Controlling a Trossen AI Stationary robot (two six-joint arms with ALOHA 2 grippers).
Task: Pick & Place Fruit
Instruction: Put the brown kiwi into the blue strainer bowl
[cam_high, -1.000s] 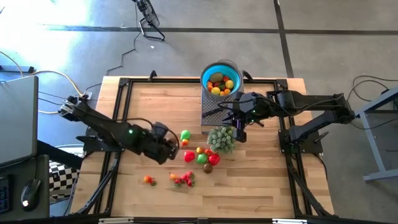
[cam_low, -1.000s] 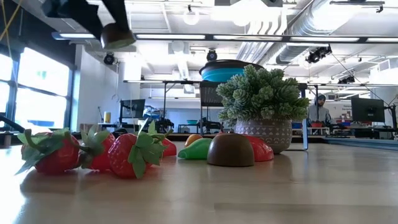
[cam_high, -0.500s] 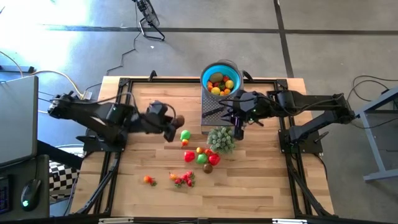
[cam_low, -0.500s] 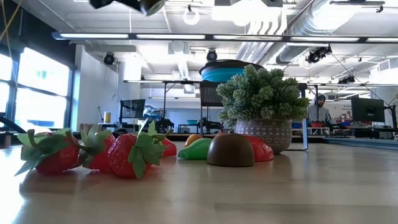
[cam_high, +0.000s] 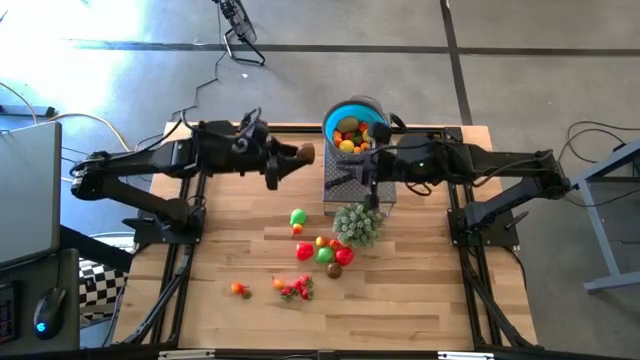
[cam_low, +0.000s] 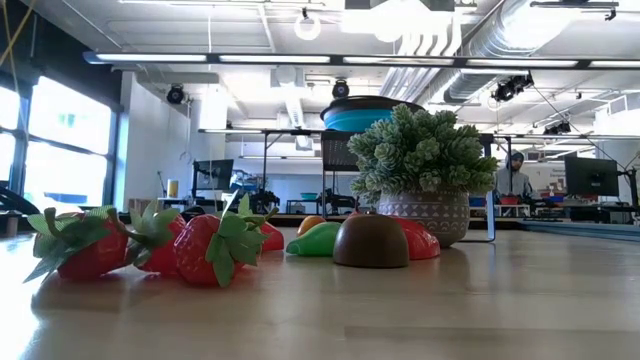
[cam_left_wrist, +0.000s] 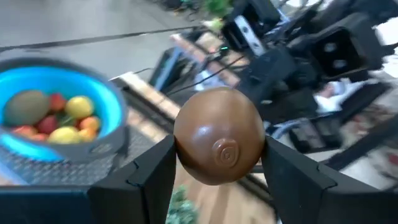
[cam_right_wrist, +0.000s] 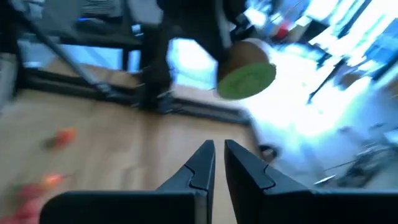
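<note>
Fruit (cam_low: 205, 245) lies scattered on the table (cam_high: 420, 290) near a potted plant (cam_high: 356, 222), strawberries nearest. Beyond, the left gripper (cam_high: 300, 156) pinches a brown fruit (cam_left_wrist: 219, 135) between its fingers beside the blue bowl (cam_high: 331, 118); the right gripper (cam_high: 373, 197) hangs nearby, fingers pressed together.

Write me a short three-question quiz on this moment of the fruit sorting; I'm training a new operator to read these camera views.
1. True or false: the left gripper holds a brown half-kiwi toy.
2. Which best describes the round blue plastic bowl? A. empty B. holding several small toy fruits C. overturned
3. Fill in: the right gripper is ____, holding nothing.

Key: 1 true. 2 B. 3 shut.
</note>
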